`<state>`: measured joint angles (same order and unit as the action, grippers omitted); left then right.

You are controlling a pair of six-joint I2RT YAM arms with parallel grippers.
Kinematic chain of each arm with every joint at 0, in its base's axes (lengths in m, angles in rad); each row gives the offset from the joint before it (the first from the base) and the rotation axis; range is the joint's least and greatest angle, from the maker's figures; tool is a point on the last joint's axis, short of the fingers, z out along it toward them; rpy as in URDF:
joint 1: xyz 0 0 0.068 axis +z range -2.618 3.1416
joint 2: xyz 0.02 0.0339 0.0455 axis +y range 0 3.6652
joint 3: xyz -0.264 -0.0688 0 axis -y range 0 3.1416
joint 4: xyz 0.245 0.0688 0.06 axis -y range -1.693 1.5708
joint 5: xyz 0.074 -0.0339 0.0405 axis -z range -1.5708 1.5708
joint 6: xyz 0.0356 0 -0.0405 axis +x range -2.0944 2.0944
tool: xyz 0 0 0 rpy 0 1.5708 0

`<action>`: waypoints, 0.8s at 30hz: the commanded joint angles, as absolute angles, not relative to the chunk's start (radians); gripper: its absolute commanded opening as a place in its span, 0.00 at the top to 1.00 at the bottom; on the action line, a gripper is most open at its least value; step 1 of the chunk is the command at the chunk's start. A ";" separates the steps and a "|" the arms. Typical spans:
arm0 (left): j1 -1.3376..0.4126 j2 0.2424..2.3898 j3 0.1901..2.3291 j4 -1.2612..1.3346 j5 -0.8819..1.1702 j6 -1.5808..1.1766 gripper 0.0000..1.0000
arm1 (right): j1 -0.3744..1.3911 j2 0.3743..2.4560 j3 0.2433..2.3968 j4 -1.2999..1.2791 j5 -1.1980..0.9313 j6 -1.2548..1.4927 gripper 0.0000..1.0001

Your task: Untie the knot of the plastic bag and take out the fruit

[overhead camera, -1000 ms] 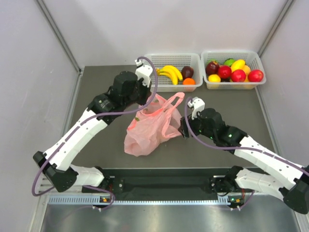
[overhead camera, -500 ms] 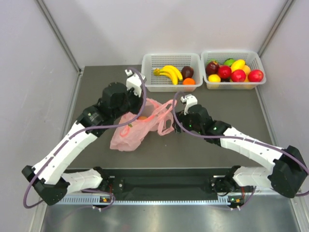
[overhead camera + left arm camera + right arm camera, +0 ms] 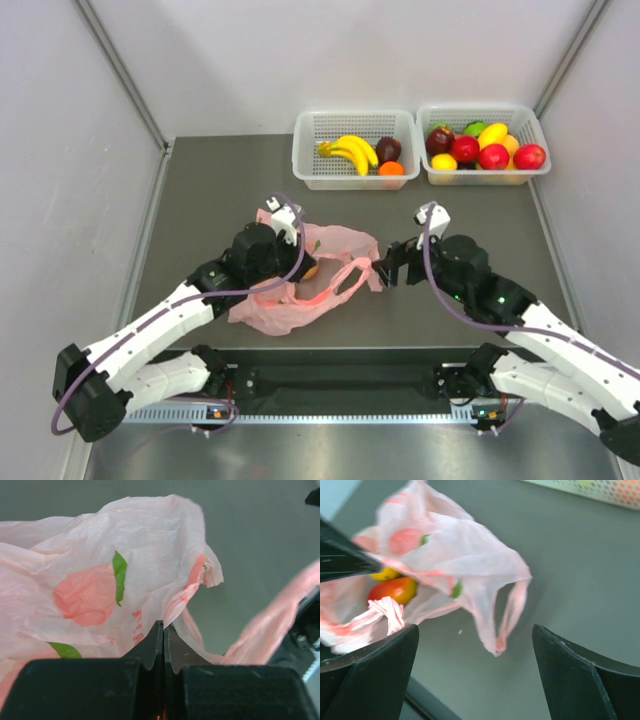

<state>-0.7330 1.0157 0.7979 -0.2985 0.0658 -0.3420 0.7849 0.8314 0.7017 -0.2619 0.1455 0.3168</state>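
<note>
Bag [image 3: 285, 308] dragged lower left, my left gripper [image 3: 163, 632] clamped on it, my right gripper [image 3: 386, 268] opened wide.

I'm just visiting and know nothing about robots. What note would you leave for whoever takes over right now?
Left pincer: shut on the plastic bag, at its edge.
Right pincer: open, empty, facing a handle loop.
Fruit: inside the bag, an orange-red one and a yellow one showing.
Done: bag mouth gapes; whether the knot is fully undone is unclear.
Left: take the fruit out.
</note>
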 commanded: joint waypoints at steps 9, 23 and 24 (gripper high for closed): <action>-0.770 1.006 0.732 -0.052 0.130 -0.489 1.00 | 0.833 0.834 0.719 -0.311 -0.051 0.245 0.02; -0.772 1.028 0.729 -0.045 0.114 -0.480 1.00 | 0.844 0.767 0.667 -0.212 -0.214 0.259 0.07; -0.772 1.031 0.726 -0.046 0.104 -0.480 1.00 | 0.845 0.762 0.663 -0.203 -0.250 0.262 0.08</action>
<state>-0.7677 1.0260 0.7345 -0.1173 0.1154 -0.4740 0.8249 0.7910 0.6762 -0.2665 -0.1581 0.2623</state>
